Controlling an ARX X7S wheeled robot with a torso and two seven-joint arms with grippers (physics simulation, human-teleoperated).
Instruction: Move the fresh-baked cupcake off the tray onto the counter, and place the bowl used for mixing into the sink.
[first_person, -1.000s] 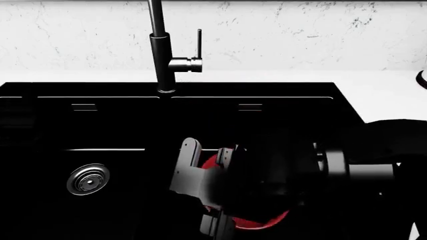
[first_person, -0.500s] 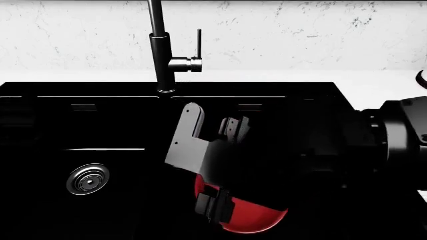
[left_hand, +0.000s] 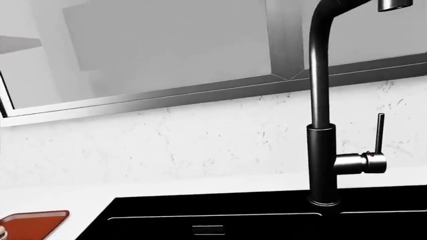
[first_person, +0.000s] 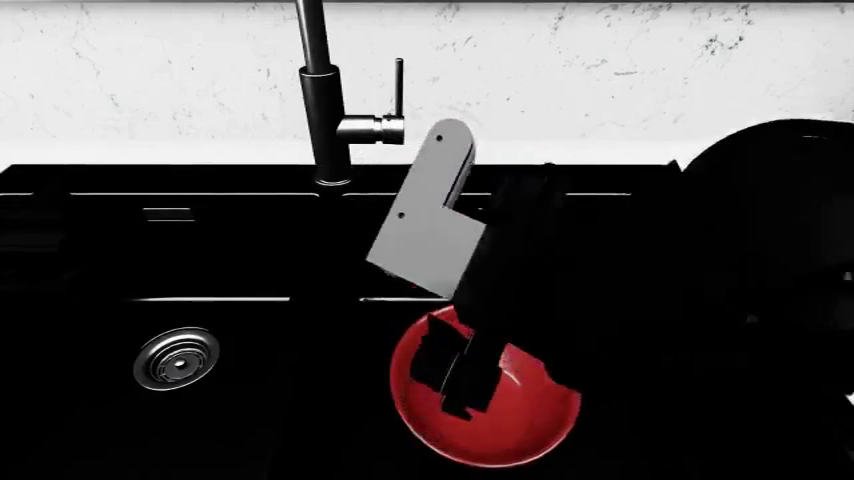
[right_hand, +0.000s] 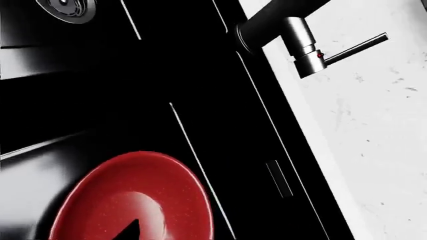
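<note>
Head view: sink (first_person: 80, 250), black and double-basined, fills the frame, the faucet (first_person: 320, 100) at 12 o'clock on its rear edge. Bowl (first_person: 487, 405) rests in the right basin at 5 o'clock, free of the walls. Judged rigid, glossy, likely slippery; the rim is the best hold. Right gripper (first_person: 454, 330) hangs above it, jaw spread unreadable, apparently holding nothing. Tray (left_hand: 30, 224) corner shows on the counter (left_hand: 60, 200). Left gripper unseen.

Kitchen. Black double-basin sink (first_person: 200, 260) set in a white tabletop (left_hand: 80, 200), tall dark faucet (first_person: 320, 110) with side lever, white marbled backsplash (first_person: 601, 60), silver drain (first_person: 176, 358), cabinet undersides (left_hand: 167, 50) above in the left wrist view.
</note>
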